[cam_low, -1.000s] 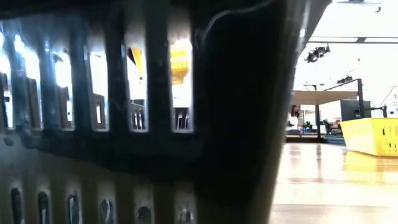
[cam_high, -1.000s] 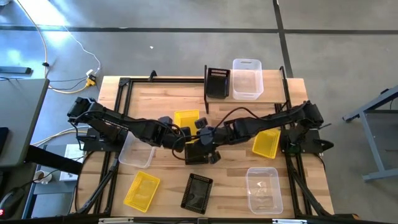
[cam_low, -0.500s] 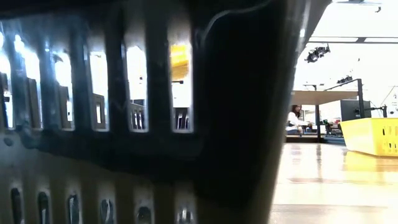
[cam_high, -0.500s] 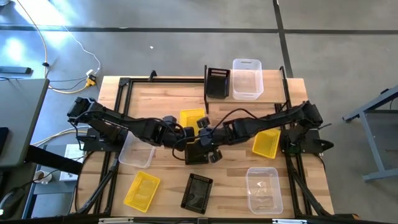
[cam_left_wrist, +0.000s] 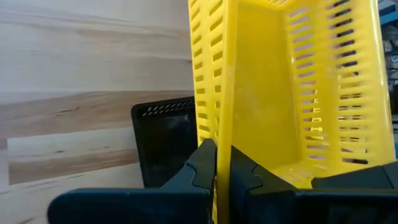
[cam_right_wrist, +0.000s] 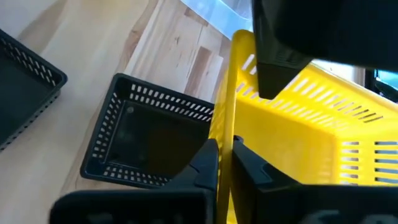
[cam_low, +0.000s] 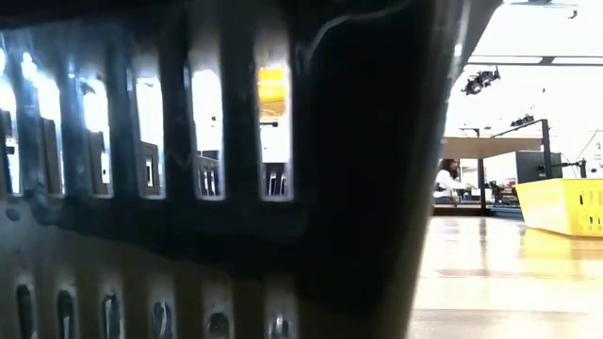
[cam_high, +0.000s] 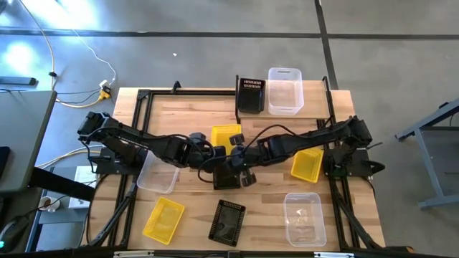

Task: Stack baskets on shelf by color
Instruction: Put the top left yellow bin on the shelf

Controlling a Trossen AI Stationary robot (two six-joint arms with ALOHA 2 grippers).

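Observation:
A yellow mesh basket (cam_high: 226,135) hangs tilted at mid-table, with my left gripper (cam_high: 214,150) and my right gripper (cam_high: 237,152) both shut on it. It is held above a black basket (cam_high: 229,174) that stands on the table, also seen in the wrist views (cam_left_wrist: 165,143) (cam_right_wrist: 149,137). At the far edge a black basket (cam_high: 251,94) and a clear tub (cam_high: 285,90) stand on the shelf (cam_high: 313,99), between black frame bars. My left gripper pinches the yellow basket's side wall (cam_left_wrist: 222,146) between its two fingers (cam_left_wrist: 205,165), one inside the basket and one outside. The basket is lifted clear and tipped on its side. My right gripper pinches the yellow basket's rim edge (cam_right_wrist: 225,140) between its two fingers (cam_right_wrist: 208,162), close beside the left gripper's hold (cam_right_wrist: 280,68). The basket stays clear of the table, tilted over the black basket.
Lying loose on the table are two yellow baskets (cam_high: 163,218) (cam_high: 307,165), two clear tubs (cam_high: 158,172) (cam_high: 303,217) and a black basket (cam_high: 227,222). That near black basket fills most of the low view (cam_low: 188,169). A person sits far behind the table (cam_low: 443,181).
My left gripper has carried the yellow basket a little toward the table's right edge, up to my right gripper. The basket has stayed lifted and tilted.

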